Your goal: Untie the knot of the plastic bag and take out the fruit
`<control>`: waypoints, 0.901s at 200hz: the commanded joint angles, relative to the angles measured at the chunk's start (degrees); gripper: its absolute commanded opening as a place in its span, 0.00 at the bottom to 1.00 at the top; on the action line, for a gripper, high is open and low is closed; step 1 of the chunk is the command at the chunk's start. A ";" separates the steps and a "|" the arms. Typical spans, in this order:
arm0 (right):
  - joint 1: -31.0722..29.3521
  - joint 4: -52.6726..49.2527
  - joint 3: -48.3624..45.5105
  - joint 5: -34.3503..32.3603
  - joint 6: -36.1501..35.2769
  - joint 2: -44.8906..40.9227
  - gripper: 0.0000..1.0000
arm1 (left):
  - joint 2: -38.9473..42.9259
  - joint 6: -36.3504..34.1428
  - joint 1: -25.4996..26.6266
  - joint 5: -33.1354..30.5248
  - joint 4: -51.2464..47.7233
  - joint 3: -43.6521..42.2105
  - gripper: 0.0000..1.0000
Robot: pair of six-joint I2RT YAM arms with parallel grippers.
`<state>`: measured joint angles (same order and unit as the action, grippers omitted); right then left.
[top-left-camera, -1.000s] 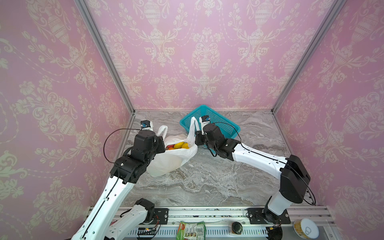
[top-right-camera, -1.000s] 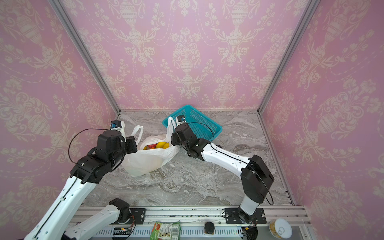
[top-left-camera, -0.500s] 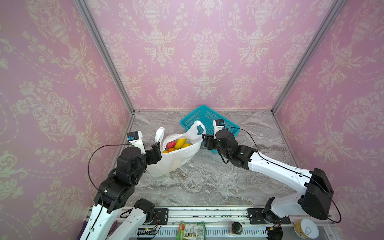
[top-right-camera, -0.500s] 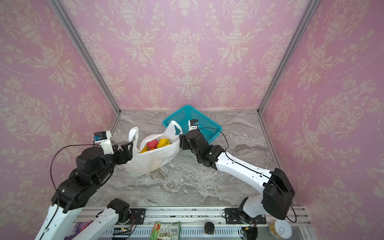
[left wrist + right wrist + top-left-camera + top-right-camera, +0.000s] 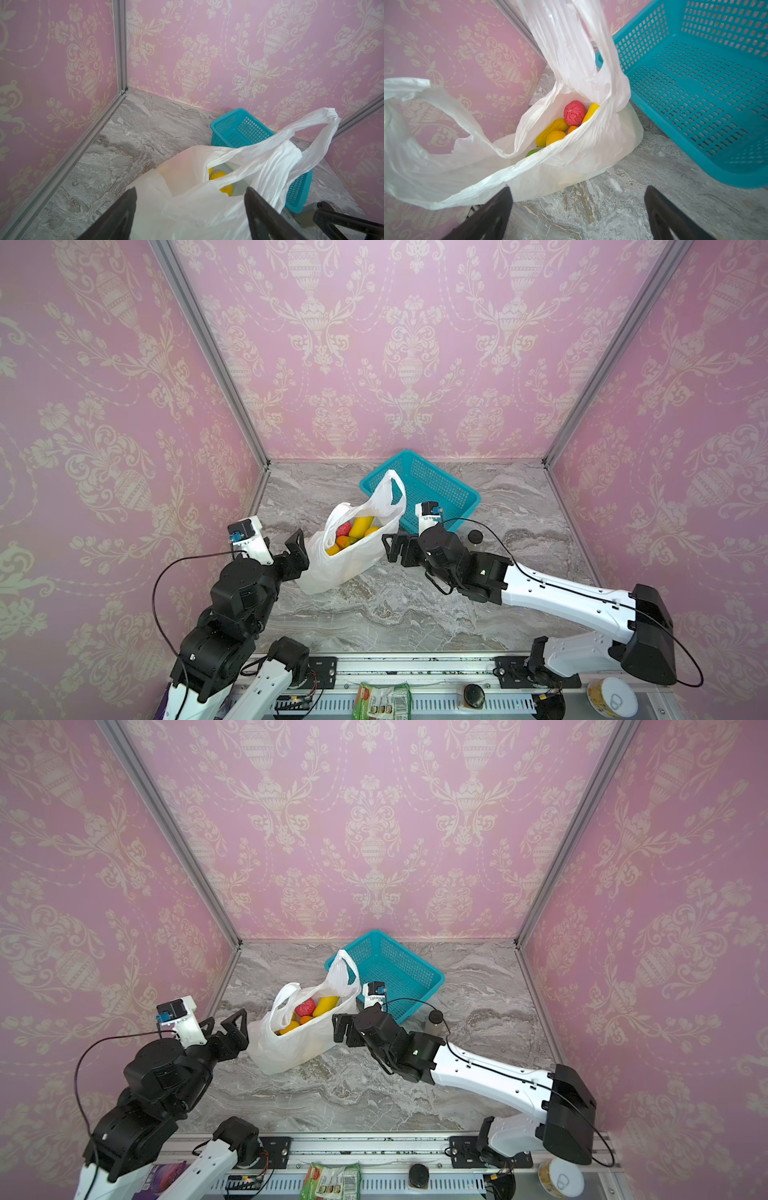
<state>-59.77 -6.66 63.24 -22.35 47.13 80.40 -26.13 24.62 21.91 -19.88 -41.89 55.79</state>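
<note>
Both black-and-white arms reach low from the front edge of the grey marbled counter (image 5: pixel 374 614), elbows bent, flanking the thin, crinkly white plastic bag (image 5: pixel 345 568) at mid-counter. The left gripper (image 5: pixel 298 551) and right gripper (image 5: pixel 388 548) stand just beside it, jaws spread wide and empty. The bag's loop handles stand apart and its mouth gapes over the glossy yellow, orange and pink-red fruit (image 5: pixel 353 531). A teal mesh plastic basket (image 5: pixel 440 489) sits behind the bag.
</note>
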 commanded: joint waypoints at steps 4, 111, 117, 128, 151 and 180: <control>0.15 -3.15 8.22 -4.68 4.12 5.91 1.00 | 0.34 0.67 0.06 0.64 0.49 -1.47 0.84; -1.90 -6.33 5.87 -4.04 7.36 12.58 1.00 | -5.14 -1.21 0.06 0.99 1.74 4.26 0.86; -2.29 -5.47 4.71 -4.02 7.36 12.10 0.99 | -6.26 -1.52 0.06 1.65 2.77 5.09 0.86; -2.95 -3.39 1.35 -3.70 7.23 11.34 0.98 | -8.32 -2.23 0.06 2.63 5.14 6.43 0.87; -4.44 1.36 -2.22 -3.16 6.65 9.58 0.93 | -16.14 -3.82 0.06 1.70 7.35 12.12 0.87; -5.59 3.29 -2.63 -2.18 4.20 8.75 0.82 | -31.48 -6.94 0.06 5.64 3.57 23.89 0.86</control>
<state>-64.40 -8.10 61.08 -25.02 52.60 91.61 -47.79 21.91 21.91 -18.31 -37.17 71.99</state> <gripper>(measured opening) 0.859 0.871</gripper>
